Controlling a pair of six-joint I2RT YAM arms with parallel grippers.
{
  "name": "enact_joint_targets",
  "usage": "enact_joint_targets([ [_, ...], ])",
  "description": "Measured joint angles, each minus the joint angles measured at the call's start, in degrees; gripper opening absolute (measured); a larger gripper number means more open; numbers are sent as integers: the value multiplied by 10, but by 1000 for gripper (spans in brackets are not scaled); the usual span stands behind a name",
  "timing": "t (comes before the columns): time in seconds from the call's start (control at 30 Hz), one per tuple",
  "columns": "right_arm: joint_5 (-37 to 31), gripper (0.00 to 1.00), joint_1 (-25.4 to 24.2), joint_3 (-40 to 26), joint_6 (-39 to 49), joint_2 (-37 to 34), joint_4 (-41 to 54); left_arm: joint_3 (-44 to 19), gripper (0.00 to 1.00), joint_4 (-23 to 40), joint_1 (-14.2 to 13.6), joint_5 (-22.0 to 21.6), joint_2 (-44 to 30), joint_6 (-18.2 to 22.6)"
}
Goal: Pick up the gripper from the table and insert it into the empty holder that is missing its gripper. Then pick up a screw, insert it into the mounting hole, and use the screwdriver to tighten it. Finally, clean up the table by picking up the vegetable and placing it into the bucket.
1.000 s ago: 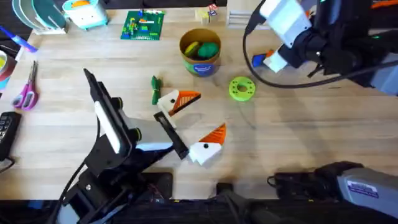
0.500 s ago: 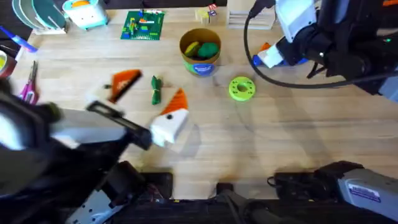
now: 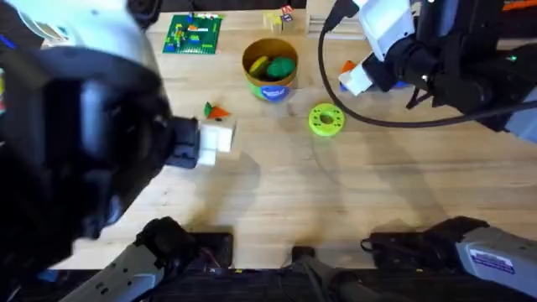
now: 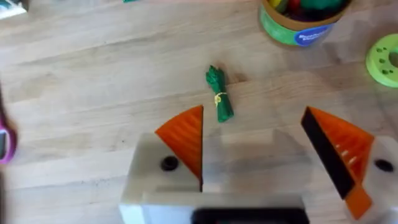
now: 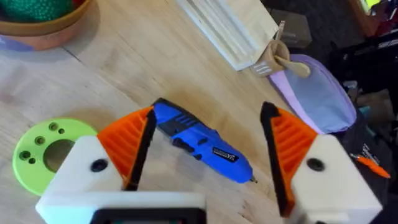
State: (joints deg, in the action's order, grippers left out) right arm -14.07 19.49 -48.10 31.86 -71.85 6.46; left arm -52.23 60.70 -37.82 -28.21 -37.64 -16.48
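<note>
The left arm rises close under the overhead camera as a large dark blur across the left side of the view, and its end effector (image 4: 264, 155) hangs above the wood surface (image 3: 352, 193) with its 2 orange-padded white fingers (image 4: 183, 140) spread wide and nothing between them. In its wrist view the vegetable (image 4: 218, 94) — a small dark green bundle tied with a yellowish band — lies flat on the surface just beyond the fingertips, touching neither. The right arm reaches in from the upper right of the overhead view, its white wrist housing tilted down toward the far side of the surface. The right end effector (image 5: 208, 140) is also wide open and holds nothing; the screwdriver (image 5: 202, 142) lies on the surface in the gap between its orange pads, and I cannot tell whether either pad touches it. The bucket (image 3: 270, 69) stands upright near the far middle of the surface, with a yellow piece and a round green piece inside it. A lime-green disc (image 3: 326, 119) with holes lies just beside the bucket, on the right arm's side. Past the screwdriver in the right wrist view there is a pale wooden block (image 5: 227, 28).
</note>
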Motion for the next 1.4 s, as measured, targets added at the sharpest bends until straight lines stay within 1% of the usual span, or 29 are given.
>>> enact_joint_targets([
  [0.07,0,994,0,0,0,0,0,0,990,-10,10,2,-33,-29],
  [0.13,0,994,0,0,-1,0,0,0,992,-8,14,3,-58,-48],
  [0.23,0,994,0,0,-2,0,0,0,990,-4,16,4,-83,-67],
  [0.3,0,994,0,0,-2,0,0,0,990,-5,30,19,-93,-79],
  [0.33,0,994,0,0,-2,0,0,0,990,-5,44,32,-99,-82],
  [0.37,0,994,0,0,-2,0,0,0,990,-5,64,47,-108,-85],
  [0.47,0,994,0,0,-1,0,0,-1,990,-5,143,104,-154,-88],
  [0.53,0,994,0,0,-2,0,0,-1,990,-14,194,140,-197,-80],
  [0.6,0,994,0,0,-1,0,0,-1,992,-35,237,170,-237,-69],
  [0.67,0,994,0,0,-1,0,0,-1,992,-61,272,192,-273,-50],
  [0.73,0,994,0,0,-2,0,0,-1,992,-86,291,209,-304,-28],
  [0.77,0,994,0,0,-2,0,0,-1,992,-96,296,215,-321,-15],
  [0.83,0,994,0,0,-2,0,1,-1,993,-107,297,226,-355,6],
  [0.93,0,993,0,0,-2,0,1,-1,993,-126,297,236,-407,26],
  [1.1,0,994,0,0,-2,0,1,-1,992,-172,297,246,-491,39],
  [1.2,0,994,0,0,-2,0,1,-1,993,-191,297,253,-526,42],
  [1.27,0,994,0,0,-2,0,1,-7,988,-192,297,260,-536,43],
  [1.3,0,994,0,0,-2,0,1,-9,948,-192,297,260,-536,45],
  [1.33,0,994,0,0,-2,0,1,-10,885,-194,297,264,-539,45],
  [1.4,0,994,0,0,-2,0,1,-14,698,-194,297,269,-543,46],
])
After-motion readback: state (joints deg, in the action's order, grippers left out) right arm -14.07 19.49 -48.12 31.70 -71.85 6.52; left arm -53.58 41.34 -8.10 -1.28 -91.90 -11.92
